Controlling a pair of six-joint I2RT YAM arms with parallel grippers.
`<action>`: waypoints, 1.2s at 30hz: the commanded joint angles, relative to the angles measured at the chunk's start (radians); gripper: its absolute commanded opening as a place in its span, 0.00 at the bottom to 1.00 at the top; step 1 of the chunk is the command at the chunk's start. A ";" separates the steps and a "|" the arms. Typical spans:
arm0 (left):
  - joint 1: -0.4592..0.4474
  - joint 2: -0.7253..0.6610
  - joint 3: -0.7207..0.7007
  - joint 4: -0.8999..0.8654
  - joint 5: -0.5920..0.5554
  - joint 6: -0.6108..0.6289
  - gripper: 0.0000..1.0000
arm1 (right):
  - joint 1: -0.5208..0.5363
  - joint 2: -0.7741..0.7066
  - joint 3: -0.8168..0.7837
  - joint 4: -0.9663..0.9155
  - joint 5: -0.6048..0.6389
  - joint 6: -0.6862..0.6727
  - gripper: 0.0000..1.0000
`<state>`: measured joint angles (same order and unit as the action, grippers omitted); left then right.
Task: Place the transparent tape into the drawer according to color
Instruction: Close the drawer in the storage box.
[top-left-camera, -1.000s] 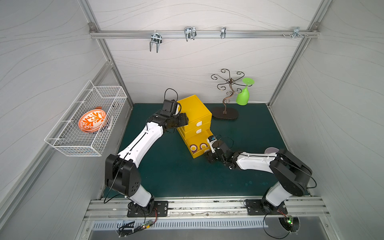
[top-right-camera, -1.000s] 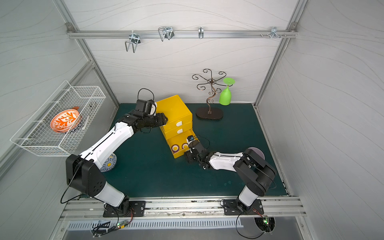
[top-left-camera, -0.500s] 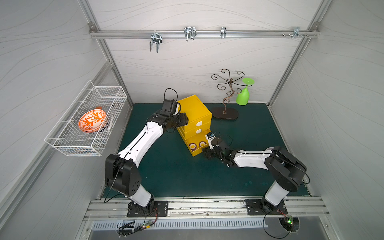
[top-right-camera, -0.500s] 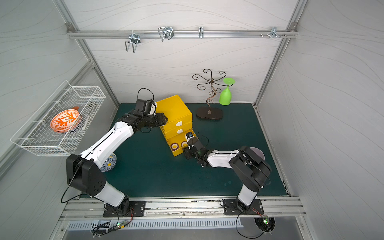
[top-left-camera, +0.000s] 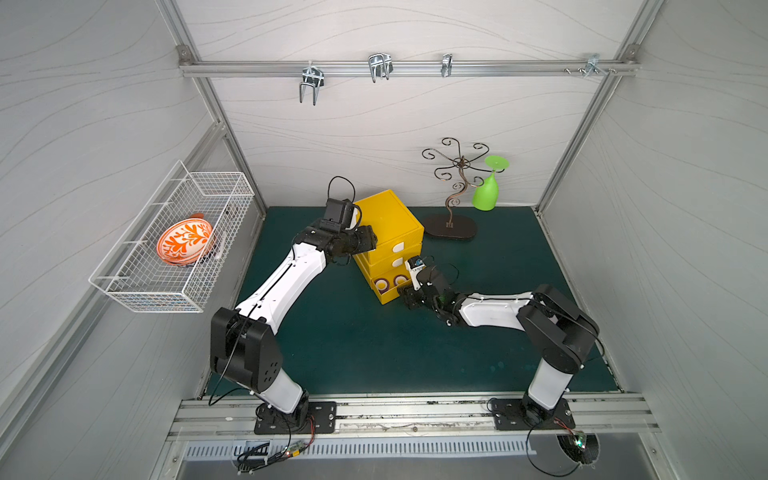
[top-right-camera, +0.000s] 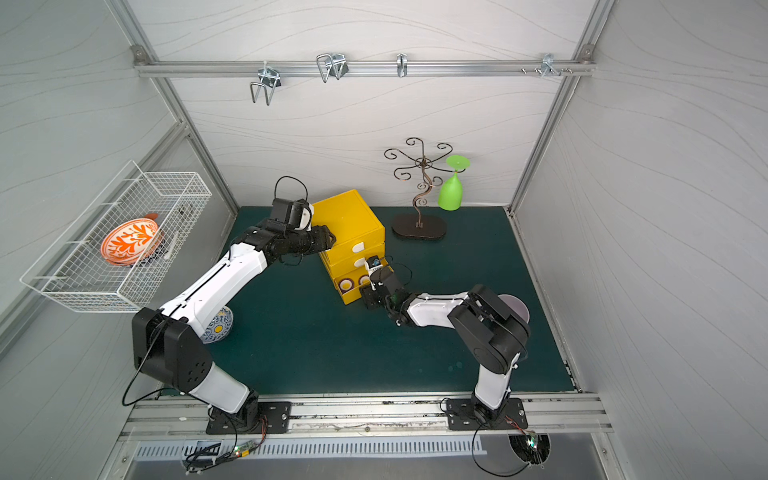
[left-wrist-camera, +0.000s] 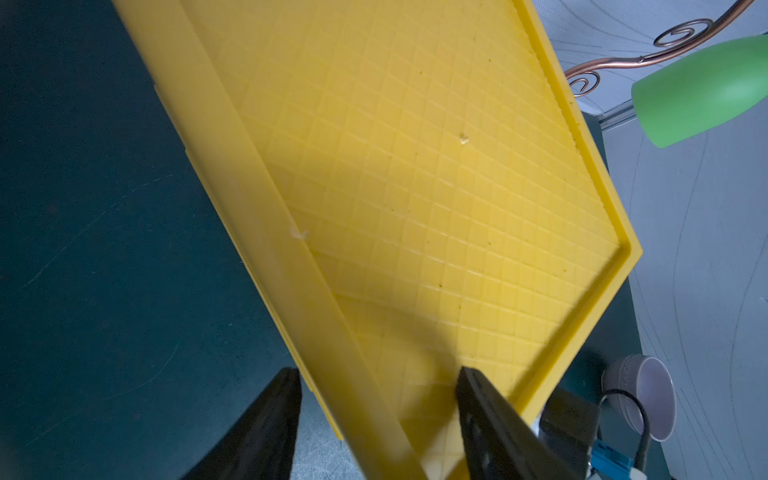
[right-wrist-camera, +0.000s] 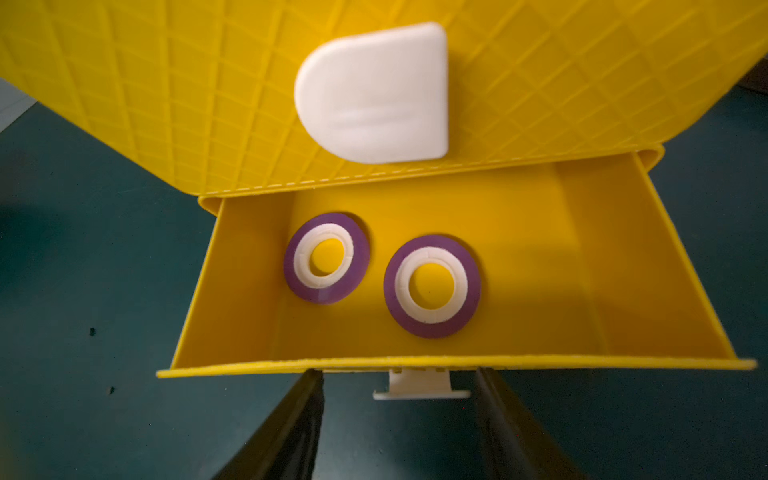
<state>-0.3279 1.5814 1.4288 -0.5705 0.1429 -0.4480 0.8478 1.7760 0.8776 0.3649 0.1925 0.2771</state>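
Lying in open drawer (right-wrist-camera: 623, 270), purple tapes (right-wrist-camera: 361, 262) just beyond right hand (right-wrist-camera: 397, 399).

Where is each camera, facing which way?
Top views: high at the front, looking down on the yellow box; left arm and right arm whole.
Left wrist: on the left arm, facing the box's top; left pincer shows.
Right wrist: on the right arm, facing the bottom drawer and purple tape rolls; right pincer shows.
Shared: all views show the box.
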 joint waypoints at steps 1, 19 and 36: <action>0.006 0.029 0.016 -0.048 0.008 0.019 0.63 | -0.008 0.026 0.027 0.045 -0.007 -0.020 0.62; 0.007 0.032 0.015 -0.058 0.019 0.025 0.63 | -0.018 0.142 0.124 0.106 -0.018 -0.015 0.46; 0.009 0.041 0.015 -0.060 0.037 0.028 0.63 | -0.019 0.221 0.188 0.149 -0.033 -0.013 0.42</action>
<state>-0.3214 1.5867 1.4296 -0.5671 0.1730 -0.4458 0.8261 1.9694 1.0405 0.4667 0.1890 0.2626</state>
